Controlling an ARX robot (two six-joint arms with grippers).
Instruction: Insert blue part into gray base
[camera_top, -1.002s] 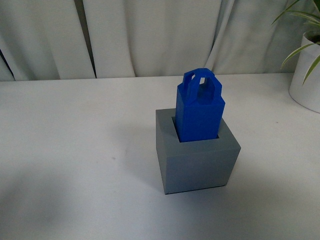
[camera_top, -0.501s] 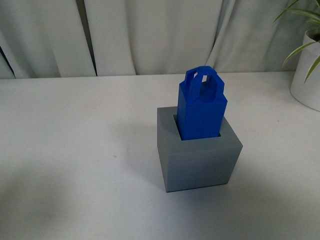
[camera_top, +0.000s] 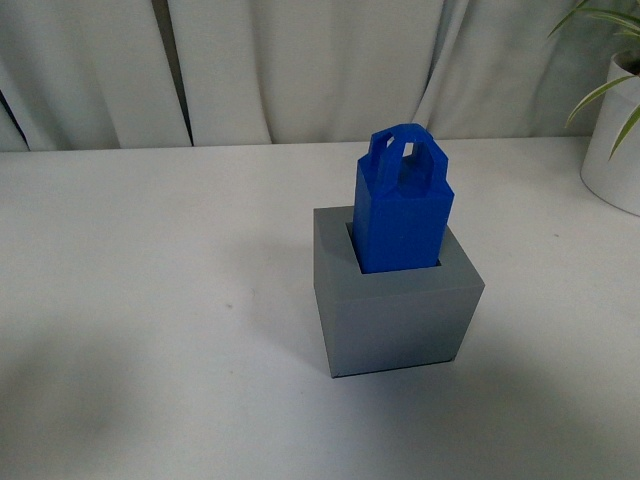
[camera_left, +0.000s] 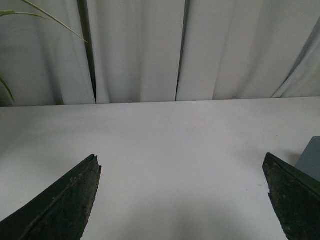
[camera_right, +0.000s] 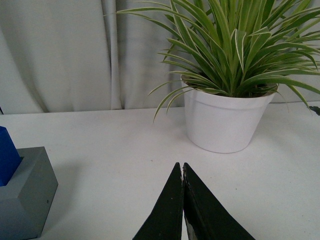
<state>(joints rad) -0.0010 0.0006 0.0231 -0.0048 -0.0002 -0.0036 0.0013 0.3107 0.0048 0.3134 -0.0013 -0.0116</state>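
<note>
The blue part (camera_top: 402, 212) stands upright in the square recess of the gray base (camera_top: 396, 318) in the middle of the white table; its tapered top and arched handle stick out above the cube. Neither gripper shows in the front view. In the left wrist view my left gripper (camera_left: 182, 167) is open and empty over bare table, with a corner of the gray base (camera_left: 311, 159) at the edge of the view. In the right wrist view my right gripper (camera_right: 182, 166) is shut on nothing, away from the gray base (camera_right: 22, 197) and blue part (camera_right: 7, 156).
A white pot with a green striped plant (camera_right: 226, 119) stands on the table beyond the right gripper, and its pot also shows at the far right of the front view (camera_top: 615, 150). White curtains (camera_top: 300, 70) hang behind the table's far edge.
The front view has shifted slightly; the blue part and gray base sit a little higher and further right in the picture. The part stays seated in the base.
</note>
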